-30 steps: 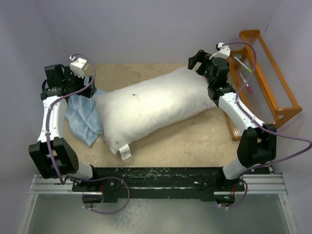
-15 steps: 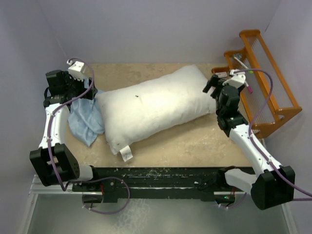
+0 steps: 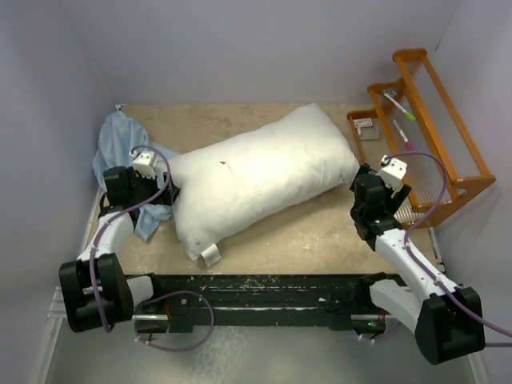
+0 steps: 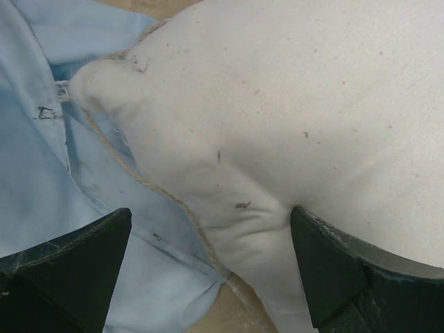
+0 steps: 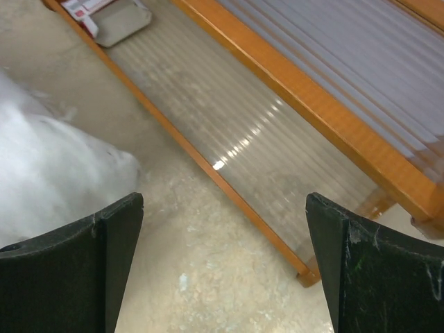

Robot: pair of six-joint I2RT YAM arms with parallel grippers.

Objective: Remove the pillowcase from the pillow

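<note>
**mk:** so where's the pillowcase (image 3: 120, 148) at?

**jo:** fully off the pillow (image 3: 260, 180) as far as I can see. It's a thin, pale-blue rumple at the far left of the surface (image 3: 320, 232). It's bunched against the left wall and trails toward the near side beside the left arm. It touches the pillow's left end.

**mk:** and the pillow?

**jo:** plump, off-white, lying diagonally across the middle of the sandy, speckled surface, right end farther away than the left. A little white tag (image 3: 210, 256) sticks out at its near-left corner. Up close the cloth is matte with tiny dark flecks, and a tan, cord-like seam (image 4: 139, 178) runs round the corner.

**mk:** end effectors?

**jo:** left end effector (image 4: 209, 229) is low at the pillow's left end, jaws spread wide, gripping nothing. In the wrist view one of its dark fingers (image 4: 69, 267) sits over the blue fabric and the other over the white pillow, with the corner seam between them. Can't tell if either one touches the cloth.

**mk:** right one?

**jo:** right end effector (image 5: 223, 222) is just off the pillow's right end, also spread apart with nothing in it. Between its fingers you see bare surface and the edge of an orange wooden rack (image 3: 410, 56). The rack has a ribbed, glossy, see-through panel (image 5: 229, 118) in its frame and stands along the right side.
</note>
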